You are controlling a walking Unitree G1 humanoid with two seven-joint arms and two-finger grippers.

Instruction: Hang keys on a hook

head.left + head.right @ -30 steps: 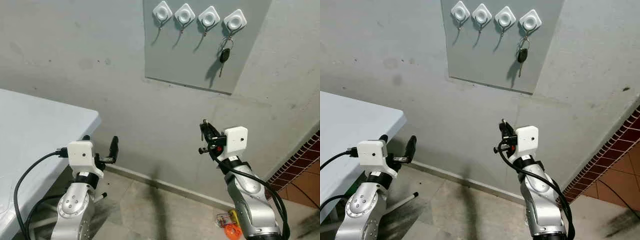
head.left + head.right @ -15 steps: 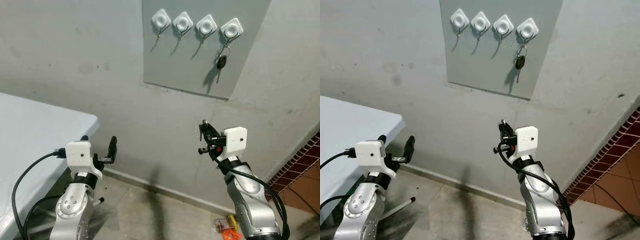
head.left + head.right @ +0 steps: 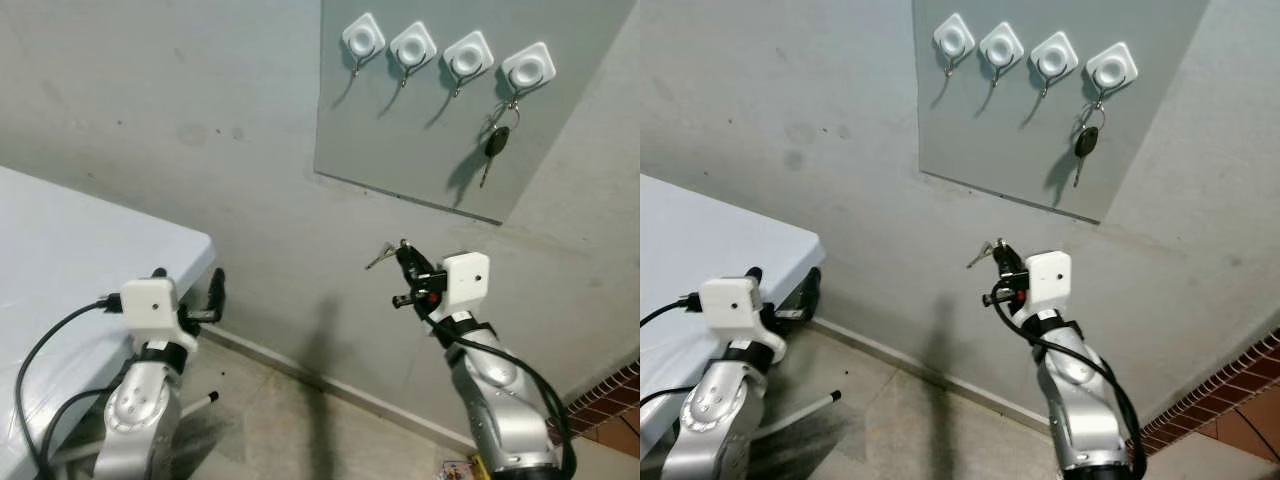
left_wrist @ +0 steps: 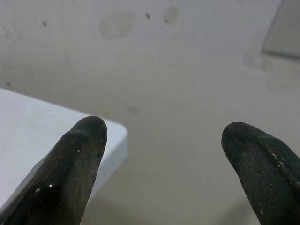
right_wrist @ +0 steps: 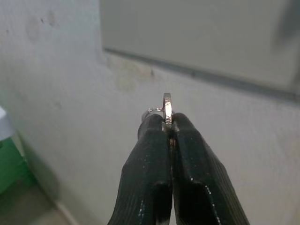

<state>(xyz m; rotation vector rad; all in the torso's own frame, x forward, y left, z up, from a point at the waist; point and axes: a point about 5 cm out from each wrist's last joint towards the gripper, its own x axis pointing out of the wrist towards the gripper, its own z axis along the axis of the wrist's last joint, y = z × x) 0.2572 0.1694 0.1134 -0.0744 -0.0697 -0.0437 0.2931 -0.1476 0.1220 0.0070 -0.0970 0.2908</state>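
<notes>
A grey board on the wall carries a row of white hooks. A black car key hangs from the rightmost hook; the other three are bare. My right gripper is held up below the board, shut on a metal key ring, and a small key sticks out to its left. My left gripper is low beside the white table, open, its fingers wide apart with nothing between them.
The table's corner lies close to my left arm, and a thin leg reaches the floor beneath it. A skirting strip runs along the base of the wall. Red-brown tiles show at the lower right.
The whole view has shifted, so the board now sits further right and lower in the picture. The small key now juts out left of my right gripper. Both grippers keep their states.
</notes>
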